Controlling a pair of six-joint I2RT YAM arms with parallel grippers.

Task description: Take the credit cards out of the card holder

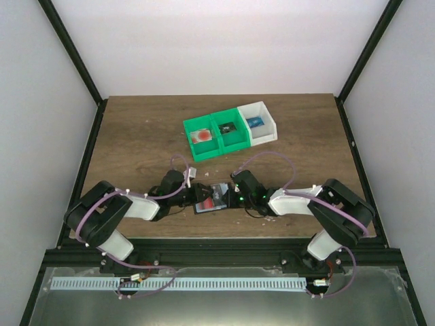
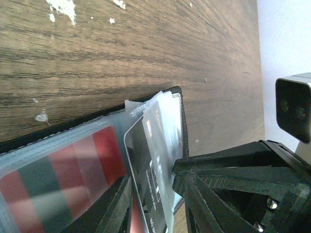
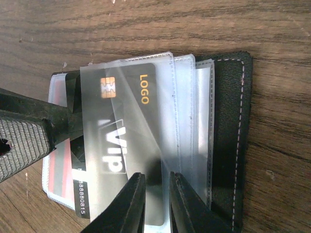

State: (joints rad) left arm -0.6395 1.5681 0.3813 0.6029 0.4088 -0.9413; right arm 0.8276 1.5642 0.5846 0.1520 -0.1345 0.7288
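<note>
Top external: fixed, high and behind the arm bases, facing down and forward. The whole table (image 1: 136, 129) is in frame, distant.
Left wrist: close above the table, left tool (image 2: 155, 208) at the bottom edge.
Right wrist: equally close, looking down, right tool (image 3: 158, 194) at bottom centre.
Shared: card holder (image 1: 211, 198), centre of the top view, fills the lower left (image 2: 172, 92) and middle (image 3: 228, 121) of the wrist views.

Left arm (image 1: 109, 217) and right arm (image 1: 333, 204) pair black joints with white link shells, lilac cables looping along both; right gripper (image 3: 156, 178) is plain black plastic.
</note>
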